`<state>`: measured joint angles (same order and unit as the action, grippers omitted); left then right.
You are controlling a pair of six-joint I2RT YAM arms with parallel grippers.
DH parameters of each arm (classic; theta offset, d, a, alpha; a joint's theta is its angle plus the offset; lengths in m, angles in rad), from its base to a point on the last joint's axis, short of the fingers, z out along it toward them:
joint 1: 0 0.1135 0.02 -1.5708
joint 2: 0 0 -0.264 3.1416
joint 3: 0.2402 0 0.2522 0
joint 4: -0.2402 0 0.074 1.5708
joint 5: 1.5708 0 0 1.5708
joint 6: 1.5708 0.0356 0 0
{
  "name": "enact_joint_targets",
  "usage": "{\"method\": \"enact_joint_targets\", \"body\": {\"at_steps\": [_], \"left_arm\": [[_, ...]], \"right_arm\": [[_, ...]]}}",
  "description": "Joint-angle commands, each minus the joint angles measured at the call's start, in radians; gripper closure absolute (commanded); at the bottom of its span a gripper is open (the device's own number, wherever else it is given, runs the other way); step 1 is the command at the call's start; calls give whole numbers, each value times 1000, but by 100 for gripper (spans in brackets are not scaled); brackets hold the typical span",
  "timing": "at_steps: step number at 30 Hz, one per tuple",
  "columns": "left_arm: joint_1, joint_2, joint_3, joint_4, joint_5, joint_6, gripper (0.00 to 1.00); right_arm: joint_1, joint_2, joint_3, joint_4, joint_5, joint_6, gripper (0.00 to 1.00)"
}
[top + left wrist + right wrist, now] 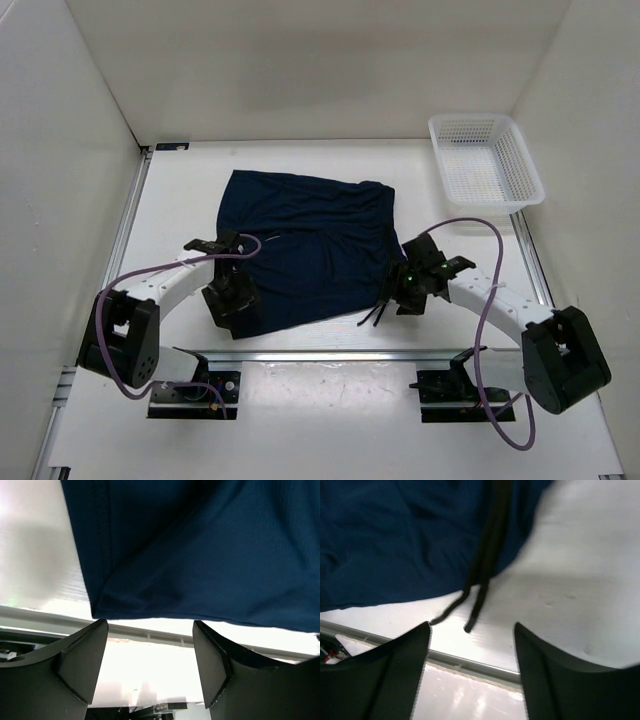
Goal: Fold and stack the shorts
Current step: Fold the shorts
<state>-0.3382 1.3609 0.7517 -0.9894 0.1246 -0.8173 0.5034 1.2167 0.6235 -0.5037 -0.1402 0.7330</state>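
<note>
a white table (180, 210) boxed in by white walls, seen from above: the shorts (305, 245) lie spread near the middle, with the drawstring (378, 315) trailing off the near right corner. a basket (485, 160) sits at the far right, well apart from the cloth. the left gripper (232, 298) hangs at the near left corner of the shorts, the right gripper (412, 280) at the near right edge

left wrist: the two fingers (80, 660) stand wide apart with nothing between them; the hemmed corner of the shorts lies just beyond the tips, on the table

right wrist: its fingers are also spread wide and empty, the drawstring ends lying just ahead of them beside the cloth edge

the fabric looks thin, light and limp, so it will likely sag and crease rather than hold a fold; the stitched hem corners and waistband seem the surest places to pinch, keeping clear of the loose string
</note>
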Motion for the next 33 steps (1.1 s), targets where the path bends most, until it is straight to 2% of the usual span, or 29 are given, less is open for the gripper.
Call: {"method": "enact_joint_targets", "body": {"at_steps": [1,4,8,10,11,15,20,21,23,25,26,28,33], "left_arm": [[-4,14,29,49,21,-28,20],[-13,35,38,49,10,-28,20],[-13,21,-8,49,10,-51,20],[-13,9,-32,49,10,-78,20],[-13,9,-32,49,20,-79,20],[-13,18,-58,49,20,-114,20],[-13,38,-97,49,-19,-137,23],[-13,38,-97,49,-37,-146,26],[-13,47,-97,49,-57,-146,46],[-13,75,-97,58,-57,-146,72],[-13,75,-88,58,-57,-146,90],[-13,75,-75,58,-57,-146,90],[-13,40,-29,26,-66,-146,90]], "right_arm": [[27,59,-1,106,-50,3,31],[58,130,-1,139,-15,3,45],[81,141,-1,139,25,14,58],[81,123,10,113,37,14,58],[81,113,21,97,47,14,51],[81,32,41,-5,125,5,39],[3,-42,62,-73,160,5,33],[-20,-63,62,-84,150,5,33],[-106,-74,33,-84,119,-4,33],[-199,-85,18,-41,73,-15,35],[-228,-68,18,-24,15,-27,35],[-288,-42,8,17,-30,-43,37],[-307,69,61,77,-76,-61,43]]}}
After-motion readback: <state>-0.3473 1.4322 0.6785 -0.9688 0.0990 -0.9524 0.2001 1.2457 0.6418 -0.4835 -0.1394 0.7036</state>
